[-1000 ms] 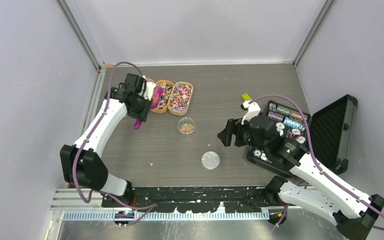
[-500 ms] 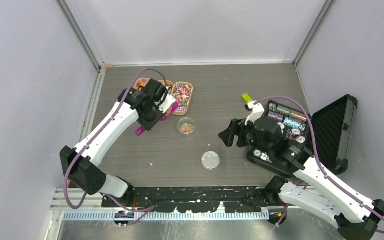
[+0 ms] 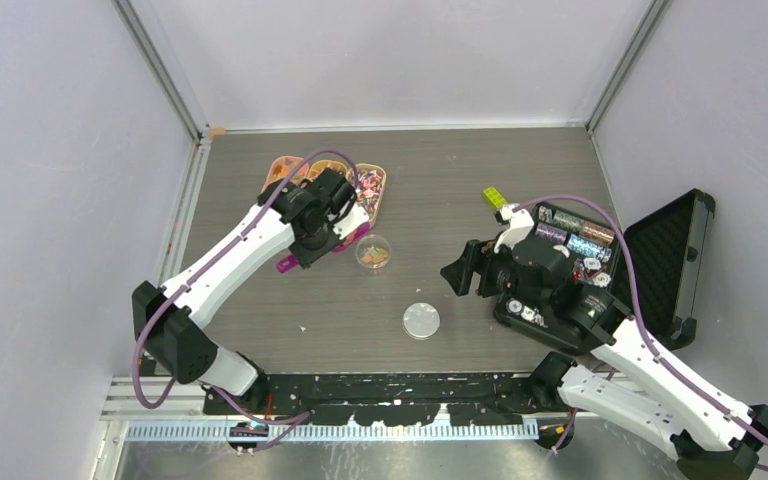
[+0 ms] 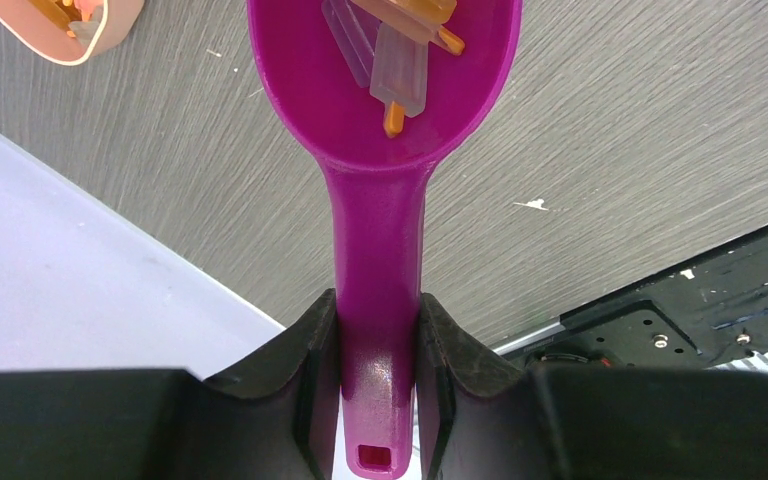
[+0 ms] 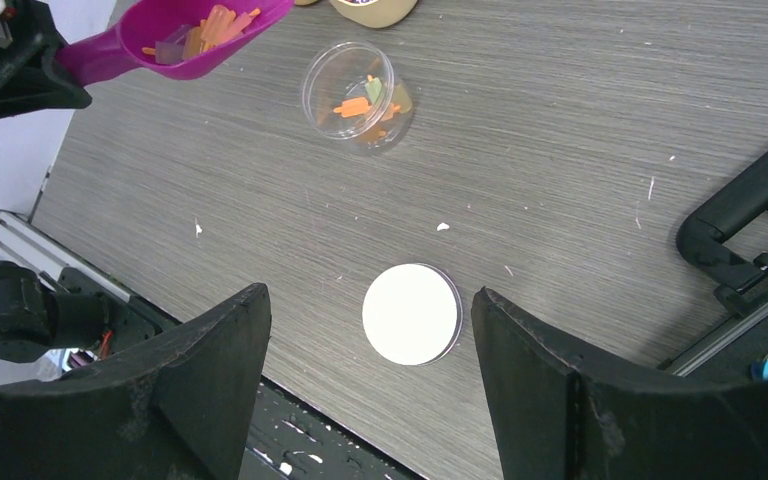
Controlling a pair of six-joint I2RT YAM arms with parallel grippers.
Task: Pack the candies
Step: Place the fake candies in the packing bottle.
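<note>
My left gripper [image 4: 378,375] is shut on the handle of a purple scoop [image 4: 380,150]. Its bowl holds orange and clear-wrapped candies [image 4: 400,70]. In the top view this gripper [image 3: 305,248] hovers just left of a small clear jar [image 3: 373,252]. The jar [image 5: 355,95] stands open with a few orange candies [image 5: 353,106] inside, and the scoop [image 5: 190,25] is up and to its left. A round white lid [image 5: 411,313] lies flat on the table. My right gripper [image 5: 368,300] hangs open above that lid, holding nothing.
Three tan trays of candies sit behind the left arm, one orange [image 3: 285,170], two mixed colours [image 3: 370,185]. An open black case [image 3: 660,250] of poker chips lies at the right, under the right arm. A yellow-green brick [image 3: 493,195] sits near it.
The left arm has moved a little back and turned toward the jar, carrying the loaded scoop. The right arm has barely shifted.
</note>
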